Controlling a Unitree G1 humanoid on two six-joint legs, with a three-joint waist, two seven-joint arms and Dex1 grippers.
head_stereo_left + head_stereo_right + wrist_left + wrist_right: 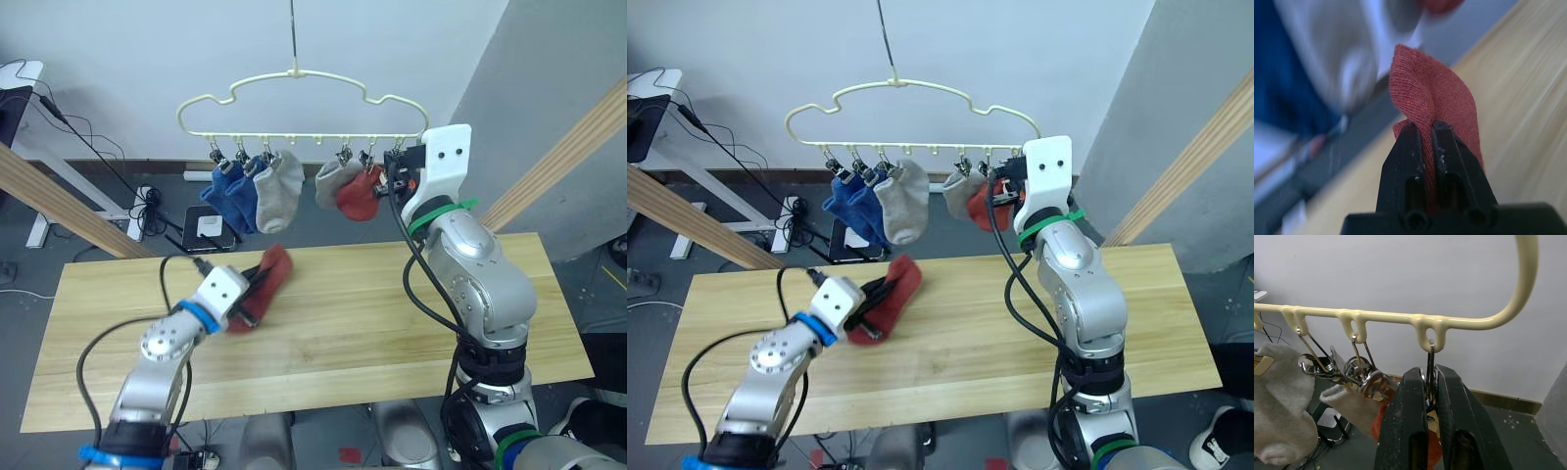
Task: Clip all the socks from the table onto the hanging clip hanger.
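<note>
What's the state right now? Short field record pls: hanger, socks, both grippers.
clip hanger: hanging above the table; five socks clipped: two blue socks, two grey socks, one red sock
last clip: empty, pinched by right gripper
left gripper: shut on the remaining red sock, over the table
socks left to clip: one

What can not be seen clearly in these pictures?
- The last free clip: in the right wrist view the right tool covers it, so whether it is squeezed open is hidden.
- The clip hanger: its hook top is cut off by the upper edge in both eye views.
- The hanging socks behind the held rust-red sock: blurred in the left wrist view.
</note>
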